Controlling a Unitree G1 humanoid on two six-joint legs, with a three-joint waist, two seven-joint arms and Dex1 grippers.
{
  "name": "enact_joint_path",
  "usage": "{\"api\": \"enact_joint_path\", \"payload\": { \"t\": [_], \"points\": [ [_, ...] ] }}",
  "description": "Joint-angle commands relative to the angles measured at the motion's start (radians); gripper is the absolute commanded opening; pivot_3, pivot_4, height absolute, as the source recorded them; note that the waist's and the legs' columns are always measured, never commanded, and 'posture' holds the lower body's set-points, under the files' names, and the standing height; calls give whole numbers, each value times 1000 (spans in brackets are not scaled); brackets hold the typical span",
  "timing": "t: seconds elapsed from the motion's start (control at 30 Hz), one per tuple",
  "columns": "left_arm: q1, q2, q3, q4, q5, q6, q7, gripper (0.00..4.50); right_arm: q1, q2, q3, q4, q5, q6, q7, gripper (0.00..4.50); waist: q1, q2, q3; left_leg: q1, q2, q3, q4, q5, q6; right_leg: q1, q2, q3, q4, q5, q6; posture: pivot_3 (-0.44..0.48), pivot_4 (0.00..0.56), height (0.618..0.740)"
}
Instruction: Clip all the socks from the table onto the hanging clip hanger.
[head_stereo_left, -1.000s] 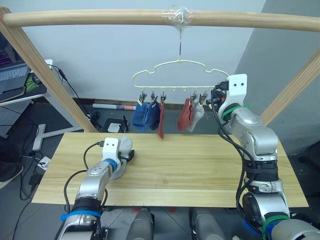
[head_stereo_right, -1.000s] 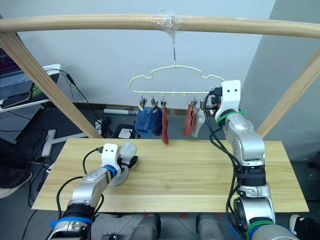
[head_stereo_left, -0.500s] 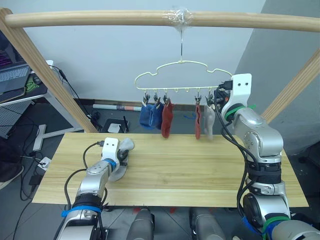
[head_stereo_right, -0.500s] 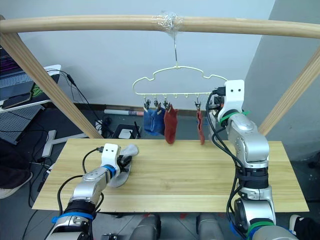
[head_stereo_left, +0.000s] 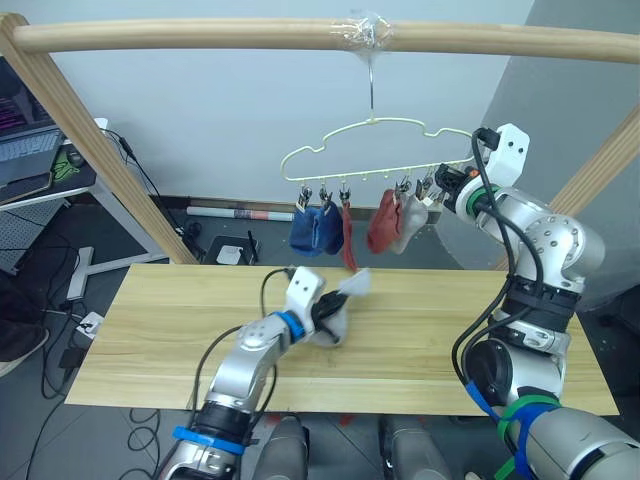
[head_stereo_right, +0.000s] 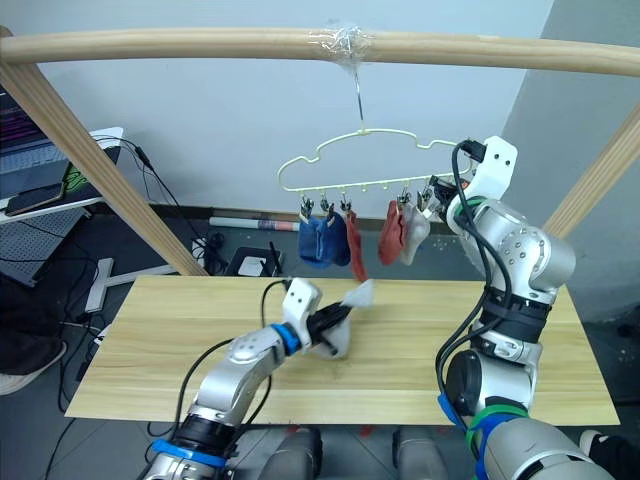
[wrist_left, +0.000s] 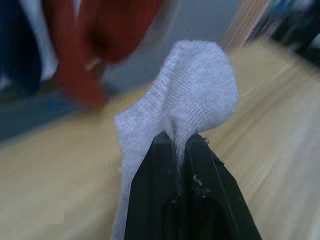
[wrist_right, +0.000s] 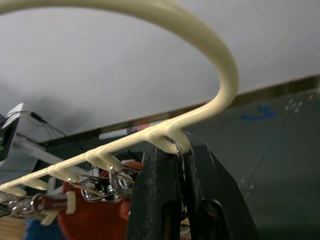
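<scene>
My left gripper (head_stereo_left: 330, 310) is shut on a light grey sock (head_stereo_left: 347, 291) and holds it just above the middle of the table (head_stereo_left: 450, 330). In the left wrist view the black fingers (wrist_left: 162, 165) pinch a fold of this sock (wrist_left: 195, 95). The cream clip hanger (head_stereo_left: 395, 121) hangs from the top pole. My right gripper (head_stereo_left: 462, 180) is shut on a metal clip that hangs from its right end. Two blue socks (head_stereo_left: 315, 230), a thin red sock (head_stereo_left: 347, 240), another red sock (head_stereo_left: 381, 222) and a grey sock (head_stereo_left: 405, 225) hang from its clips.
A round wooden pole (head_stereo_left: 200, 37) spans the top, with slanted legs at the left (head_stereo_left: 90, 150) and right (head_stereo_left: 600, 170). A desk with a laptop (head_stereo_left: 25, 150) stands at the far left. Cables lie on the floor behind the table.
My left gripper closed on the grey sock at the table's left and carried it up and right to the middle. The hanger and my right gripper shifted to the right.
</scene>
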Motion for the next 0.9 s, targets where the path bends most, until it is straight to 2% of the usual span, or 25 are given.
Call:
{"api": "enact_joint_path", "payload": {
  "t": [0.03,0.17,0.3,0.6,0.9],
  "points": [
    [-39,-34,-16,-107,-45,50,8,20,-34,-6,-78,-21,20,103,-49,0,-3,0,0,0,0,0,0,0,0,0,0,0,0,0,0,-23,194,740],
    [-88,-88,-30,-112,-62,71,21,20,-68,3,-113,-35,36,185,-58,0,-6,0,0,1,0,0,0,0,0,0,0,0,0,0,0,-43,195,740],
    [-150,-145,-28,-5,-43,49,49,20,-86,28,-154,-62,38,245,-75,0,-5,0,0,-1,-1,0,1,0,0,0,0,0,-1,0,1,-51,193,740],
    [-216,-181,-16,144,-21,-26,50,20,-115,88,-230,-118,8,323,-108,0,-11,0,0,-1,-1,0,1,0,0,0,0,0,-1,-2,4,-76,198,740],
    [-270,-213,31,210,-39,-53,66,20,-111,100,-234,-157,-19,352,-94,0,-17,0,0,-2,-1,0,1,0,0,-1,0,0,-1,-3,4,-88,199,740]
  ]
}}
